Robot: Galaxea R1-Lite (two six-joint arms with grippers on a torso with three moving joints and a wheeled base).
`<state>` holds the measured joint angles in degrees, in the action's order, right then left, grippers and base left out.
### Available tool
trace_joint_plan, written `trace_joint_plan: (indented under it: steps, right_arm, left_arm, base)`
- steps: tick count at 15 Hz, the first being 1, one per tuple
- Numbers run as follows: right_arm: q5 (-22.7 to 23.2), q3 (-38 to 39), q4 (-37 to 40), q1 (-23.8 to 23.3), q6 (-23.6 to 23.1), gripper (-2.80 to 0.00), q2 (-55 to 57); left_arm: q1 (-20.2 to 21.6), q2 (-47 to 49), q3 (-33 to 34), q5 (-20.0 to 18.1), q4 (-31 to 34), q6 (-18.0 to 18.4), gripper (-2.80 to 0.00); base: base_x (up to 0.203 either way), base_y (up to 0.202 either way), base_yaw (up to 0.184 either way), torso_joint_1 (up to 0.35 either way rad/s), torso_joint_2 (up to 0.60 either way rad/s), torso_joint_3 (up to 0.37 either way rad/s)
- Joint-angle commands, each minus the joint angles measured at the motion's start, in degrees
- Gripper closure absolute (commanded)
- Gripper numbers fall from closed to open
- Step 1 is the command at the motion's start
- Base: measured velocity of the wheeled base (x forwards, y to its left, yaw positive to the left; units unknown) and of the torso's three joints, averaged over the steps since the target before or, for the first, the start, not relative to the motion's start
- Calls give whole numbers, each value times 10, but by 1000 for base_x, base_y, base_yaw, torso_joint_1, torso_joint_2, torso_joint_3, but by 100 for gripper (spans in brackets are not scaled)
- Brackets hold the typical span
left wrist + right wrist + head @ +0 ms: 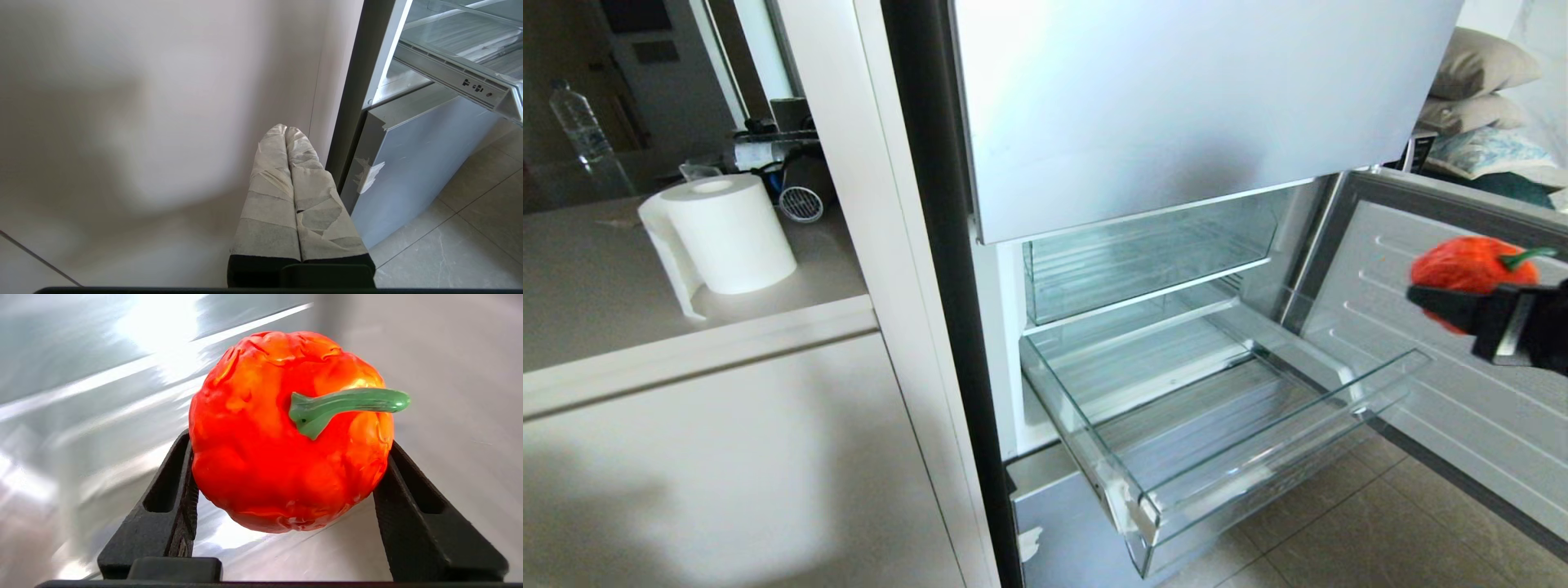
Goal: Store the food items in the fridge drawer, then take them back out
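The orange-red food item – a glossy, wrinkled pepper-like piece with a green stem – sits pinched between the black jaws of the right gripper, held in the air to the right of the fridge drawer and above its level, in front of the open fridge door. The fridge drawer is pulled out, with a tape scrap on the edge of the grey door below it. The left gripper, its taped fingers pressed together, hangs low beside the cabinet panel, left of the fridge drawer.

1. The red-orange food item looks glossy and wrinkled, with a smooth green stem.
2. The fridge drawer is clear ribbed plastic.
3. The left pincer is wrapped in matt paper tape.
4. The right pincer is matt black plastic.
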<state>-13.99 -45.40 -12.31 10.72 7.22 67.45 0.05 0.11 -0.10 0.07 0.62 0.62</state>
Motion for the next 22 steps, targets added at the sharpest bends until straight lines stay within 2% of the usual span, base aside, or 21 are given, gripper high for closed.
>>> trace_joint_plan:
  steps: [1, 4, 7, 10, 15, 17, 20, 22]
  right_arm:
    - [-28, 22, -2, -84, 13, 0, -89]
    - [-51, 25, -3, -214, 42, 0, -112]
    - [-45, 13, -5, -355, 85, 0, -109]
    - [14, -10, -26, -533, 118, 0, -97]
    - [148, -76, -44, -842, 174, 0, -47]
    - [196, -96, -66, -951, 198, 0, -2]
    - [226, -118, -124, -1037, 213, 0, 103]
    - [230, -131, -156, -1050, 212, 0, 181]
  left_arm:
    - [0, 0, 0, 0, 0, 0, 0]
    - [0, 0, 0, 0, 0, 0, 0]
    - [0, 0, 0, 0, 0, 0, 0]
    - [0, 0, 0, 0, 0, 0, 0]
    - [0, 0, 0, 0, 0, 0, 0]
    - [0, 0, 0, 0, 0, 0, 0]
    - [0, 0, 0, 0, 0, 0, 0]
    - [0, 0, 0, 0, 0, 0, 0]
  base:
    - [0, 0, 0, 0, 0, 0]
    - [0, 0, 0, 0, 0, 0]
    - [0, 0, 0, 0, 0, 0]
    - [0, 0, 0, 0, 0, 0]
    - [0, 0, 0, 0, 0, 0]
    - [0, 0, 0, 0, 0, 0]
    - [0, 0, 0, 0, 0, 0]
    - [0, 0, 0, 0, 0, 0]
